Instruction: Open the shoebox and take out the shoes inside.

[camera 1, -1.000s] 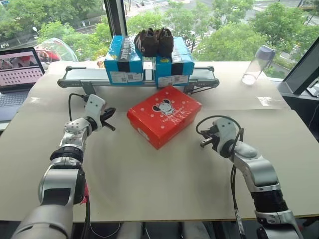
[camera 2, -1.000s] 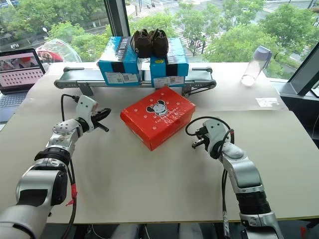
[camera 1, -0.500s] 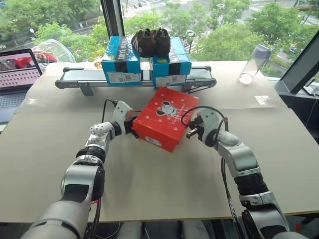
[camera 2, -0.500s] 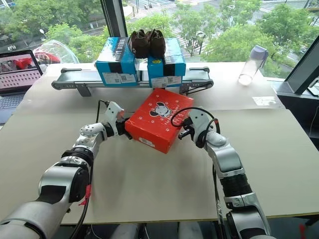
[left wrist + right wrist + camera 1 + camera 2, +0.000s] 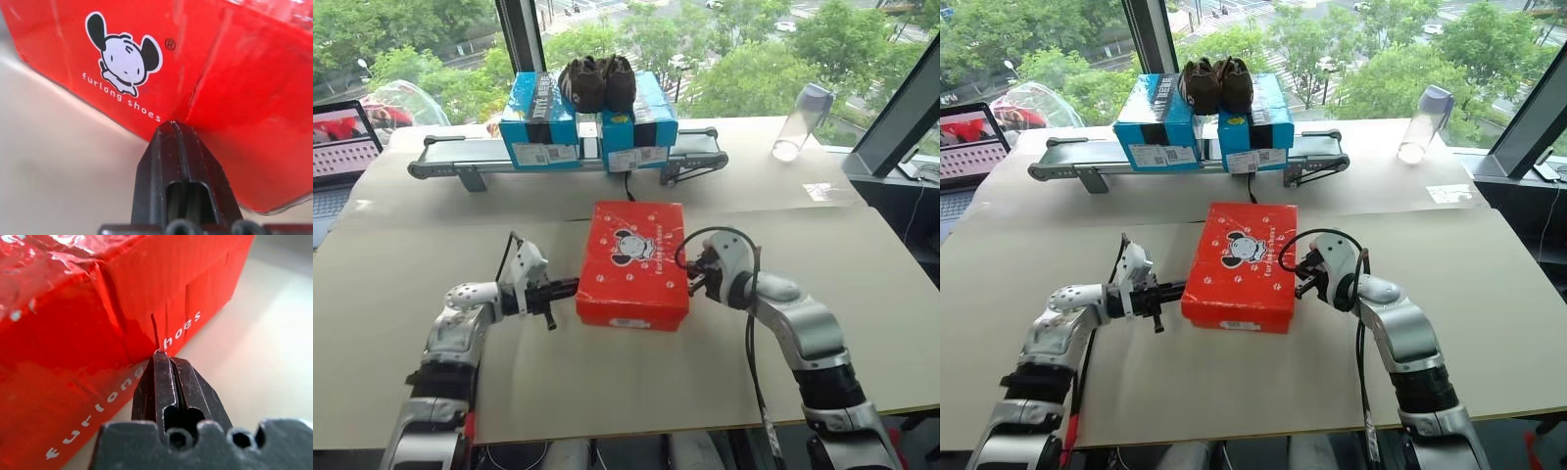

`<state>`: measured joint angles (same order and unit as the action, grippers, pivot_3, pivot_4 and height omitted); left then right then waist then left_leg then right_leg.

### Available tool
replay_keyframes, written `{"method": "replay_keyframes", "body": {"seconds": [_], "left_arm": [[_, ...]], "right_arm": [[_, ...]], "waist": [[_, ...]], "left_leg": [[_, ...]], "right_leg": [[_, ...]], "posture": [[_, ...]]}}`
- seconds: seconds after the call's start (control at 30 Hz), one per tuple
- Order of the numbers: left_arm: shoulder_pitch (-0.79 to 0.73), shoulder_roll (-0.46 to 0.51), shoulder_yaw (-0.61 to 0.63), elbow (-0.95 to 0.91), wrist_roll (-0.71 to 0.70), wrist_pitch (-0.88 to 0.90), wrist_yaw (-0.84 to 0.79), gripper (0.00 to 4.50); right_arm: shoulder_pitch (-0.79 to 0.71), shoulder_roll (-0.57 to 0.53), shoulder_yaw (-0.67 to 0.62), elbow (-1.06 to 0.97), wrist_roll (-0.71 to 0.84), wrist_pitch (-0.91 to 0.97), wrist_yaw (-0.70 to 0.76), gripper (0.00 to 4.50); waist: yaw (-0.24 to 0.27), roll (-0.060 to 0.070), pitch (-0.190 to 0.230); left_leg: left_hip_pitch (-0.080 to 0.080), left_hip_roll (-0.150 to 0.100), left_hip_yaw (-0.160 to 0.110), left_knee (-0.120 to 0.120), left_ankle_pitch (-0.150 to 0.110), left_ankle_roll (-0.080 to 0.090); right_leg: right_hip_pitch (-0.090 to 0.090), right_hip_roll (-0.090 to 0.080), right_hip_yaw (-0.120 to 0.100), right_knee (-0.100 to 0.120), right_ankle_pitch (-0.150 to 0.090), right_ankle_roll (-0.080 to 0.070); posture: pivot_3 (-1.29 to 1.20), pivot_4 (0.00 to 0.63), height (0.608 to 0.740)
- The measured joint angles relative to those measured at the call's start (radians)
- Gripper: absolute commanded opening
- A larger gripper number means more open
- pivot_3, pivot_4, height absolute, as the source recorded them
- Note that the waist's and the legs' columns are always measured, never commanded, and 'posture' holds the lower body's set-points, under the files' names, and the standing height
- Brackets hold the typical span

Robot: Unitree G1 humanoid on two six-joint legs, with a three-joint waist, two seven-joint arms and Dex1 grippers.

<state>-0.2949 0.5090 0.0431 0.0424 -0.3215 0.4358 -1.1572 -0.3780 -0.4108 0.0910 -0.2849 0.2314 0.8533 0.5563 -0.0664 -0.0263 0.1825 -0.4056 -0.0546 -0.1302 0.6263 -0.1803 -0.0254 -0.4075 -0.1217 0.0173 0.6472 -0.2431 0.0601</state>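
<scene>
The red shoebox [image 5: 634, 262] lies on the table with its lid shut, mouse print up and a short end toward me. My left gripper [image 5: 570, 288] is shut, and its tip [image 5: 172, 123] touches the box's left long side low down. On the opposite side my right gripper [image 5: 693, 277] is also shut, with its tip [image 5: 159, 353] pressed against the right wall by the white lettering. The box sits between the two tips. The shoes are hidden inside the closed box.
Behind the shoebox a small conveyor [image 5: 440, 162] carries two blue boxes [image 5: 540, 122] with dark brown fuzzy shoes [image 5: 595, 83] on top. A clear bottle [image 5: 793, 122] stands at the back right. A laptop [image 5: 337, 147] sits at the far left. Bare table lies in front of the box.
Both shut grippers closed in on the shoebox from either side. It has turned from a slanted pose to square and come nearer to me. The camera view has also shifted.
</scene>
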Motion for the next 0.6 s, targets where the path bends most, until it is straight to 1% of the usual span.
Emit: {"method": "replay_keyframes", "body": {"seconds": [0.07, 0.2, 0.3, 0.37, 0.4, 0.5, 0.6], "left_arm": [[0.051, 0.018, 0.003, -0.085, -0.022, 0.065, 0.018, 0.00], [0.148, 0.046, 0.053, -0.243, -0.095, 0.190, 0.079, 0.00], [0.162, 0.053, 0.087, -0.313, -0.138, 0.248, 0.123, 0.00], [0.164, 0.055, 0.096, -0.337, -0.152, 0.264, 0.143, 0.00], [0.161, 0.056, 0.091, -0.338, -0.152, 0.263, 0.151, 0.00], [0.146, 0.061, 0.075, -0.336, -0.151, 0.259, 0.157, 0.00], [0.115, 0.111, 0.053, -0.335, -0.152, 0.238, 0.130, 0.00]], "right_arm": [[0.021, -0.009, -0.001, -0.061, 0.018, 0.049, -0.001, 0.03], [0.086, -0.019, 0.001, -0.187, 0.033, 0.150, -0.008, 0.03], [0.106, -0.028, 0.009, -0.225, 0.040, 0.190, -0.008, 0.03], [0.109, -0.046, 0.015, -0.229, 0.042, 0.197, -0.007, 0.03], [0.111, -0.082, 0.035, -0.219, 0.030, 0.187, 0.002, 0.03], [0.118, -0.129, 0.061, -0.190, 0.023, 0.159, 0.023, 0.03], [0.098, -0.197, 0.059, -0.149, 0.026, 0.129, 0.069, 0.03]], "waist": [[0.006, 0.000, 0.000], [0.019, 0.000, 0.000], [0.027, 0.000, 0.000], [0.030, 0.000, 0.000], [0.032, 0.000, 0.000], [0.042, 0.000, 0.000], [0.049, 0.000, 0.000]], "left_leg": [[0.002, 0.000, 0.000, 0.001, 0.000, 0.000], [0.002, 0.002, 0.000, 0.001, 0.000, 0.000], [0.002, 0.002, 0.000, 0.001, 0.000, 0.000], [0.001, 0.002, 0.000, 0.001, 0.000, 0.000], [0.001, 0.002, 0.001, 0.001, 0.000, 0.000], [0.001, 0.002, 0.001, 0.001, 0.000, 0.000], [0.001, 0.002, 0.001, 0.002, 0.000, 0.000]], "right_leg": [[0.002, 0.000, 0.000, 0.000, -0.001, 0.000], [0.002, 0.002, 0.000, -0.001, -0.001, 0.000], [0.002, 0.002, 0.000, -0.001, -0.001, -0.001], [0.002, 0.002, 0.000, -0.002, -0.001, -0.001], [0.002, 0.002, 0.000, -0.002, -0.001, -0.001], [0.002, 0.002, 0.000, -0.002, -0.001, -0.001], [0.003, 0.002, -0.001, -0.003, -0.001, -0.001]], "posture": [[0.00, 0.150, 0.740], [0.00, 0.150, 0.740], [0.00, 0.150, 0.740], [0.00, 0.150, 0.740], [0.00, 0.150, 0.740], [0.00, 0.150, 0.740], [0.00, 0.150, 0.740]]}}
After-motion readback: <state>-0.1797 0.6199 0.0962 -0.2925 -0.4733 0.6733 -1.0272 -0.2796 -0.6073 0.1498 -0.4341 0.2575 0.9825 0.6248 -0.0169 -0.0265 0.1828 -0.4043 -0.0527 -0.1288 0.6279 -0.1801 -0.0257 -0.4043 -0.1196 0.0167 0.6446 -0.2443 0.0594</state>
